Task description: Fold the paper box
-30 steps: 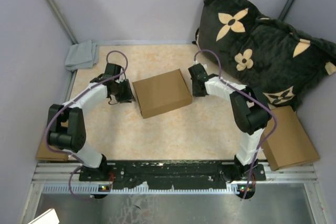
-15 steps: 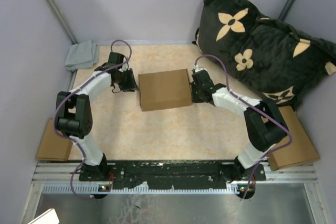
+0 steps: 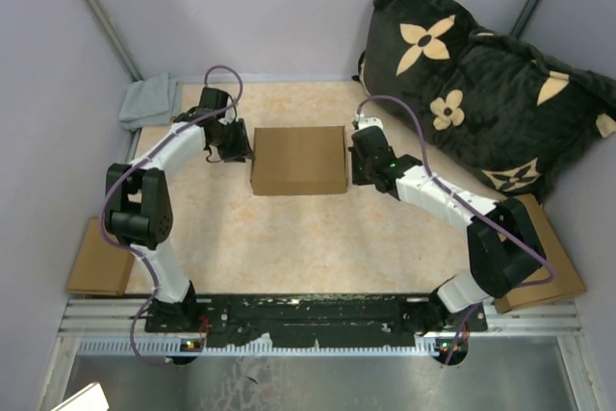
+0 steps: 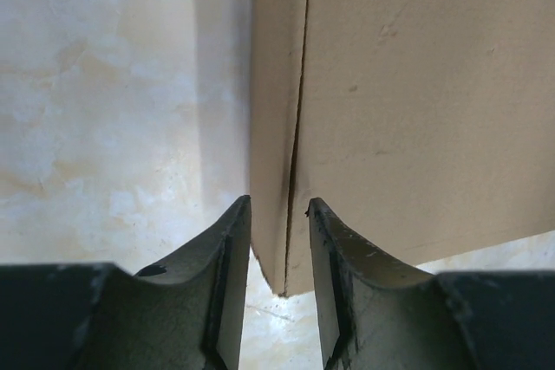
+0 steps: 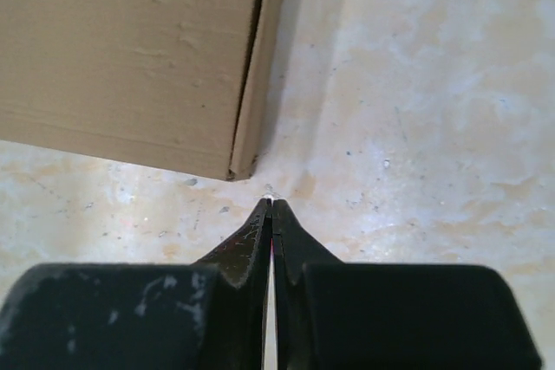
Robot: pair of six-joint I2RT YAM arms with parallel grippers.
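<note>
The paper box (image 3: 298,161) lies shut as a shallow brown mailer in the middle of the table, its sides square to the table edges. My left gripper (image 3: 239,141) sits at its left edge. In the left wrist view the left gripper (image 4: 279,205) is narrowly open, and the box's (image 4: 416,110) near corner and the seam between lid and side wall show in the gap. My right gripper (image 3: 358,163) is at the box's right edge. In the right wrist view the right gripper (image 5: 270,201) is shut and empty, its tip just off the box's (image 5: 121,49) corner, low over the table.
A dark cushion with tan flowers (image 3: 481,84) fills the back right. A second brown box (image 3: 534,257) lies at the right edge beneath the right arm. A small flat cardboard piece (image 3: 96,262) lies at the left edge. A grey cloth (image 3: 149,101) is at the back left.
The box has turned from skewed to square with the table. My left gripper moved back along its left edge; the right gripper rose and turned at its right edge.
</note>
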